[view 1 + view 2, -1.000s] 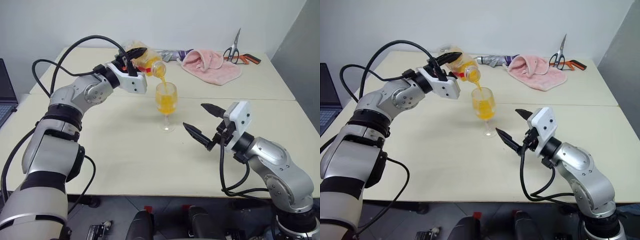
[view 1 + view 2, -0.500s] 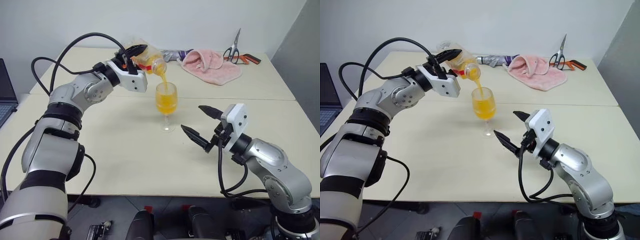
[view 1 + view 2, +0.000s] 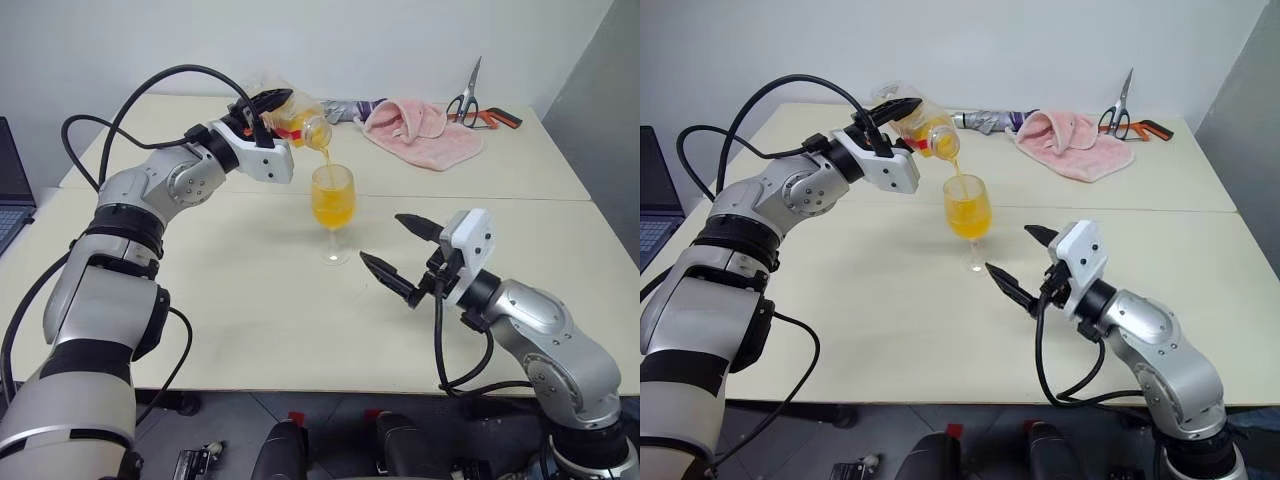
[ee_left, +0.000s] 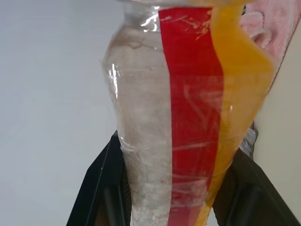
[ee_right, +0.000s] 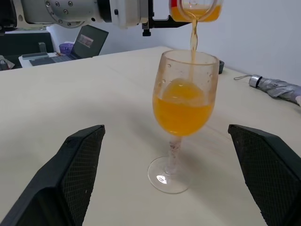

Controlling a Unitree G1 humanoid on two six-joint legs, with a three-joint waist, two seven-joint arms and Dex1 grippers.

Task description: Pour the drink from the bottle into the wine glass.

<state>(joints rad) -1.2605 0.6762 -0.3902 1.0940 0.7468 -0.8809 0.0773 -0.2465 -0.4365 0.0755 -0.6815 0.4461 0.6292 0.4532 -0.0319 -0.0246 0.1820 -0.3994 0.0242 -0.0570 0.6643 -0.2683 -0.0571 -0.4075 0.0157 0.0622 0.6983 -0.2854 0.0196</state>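
Silver-grey arms with black joint bands, looping black cables, white wrist housings, black-fingered tools.

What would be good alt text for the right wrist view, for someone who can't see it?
A thin stream of orange drink falls from the tilted bottle into a wine glass standing on a pale table, its bowl over half full. The right gripper is open, a black finger either side of the glass, touching nothing.

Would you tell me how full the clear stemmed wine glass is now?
Roughly half full: orange drink fills the wine glass bowl's lower part, rim clear.
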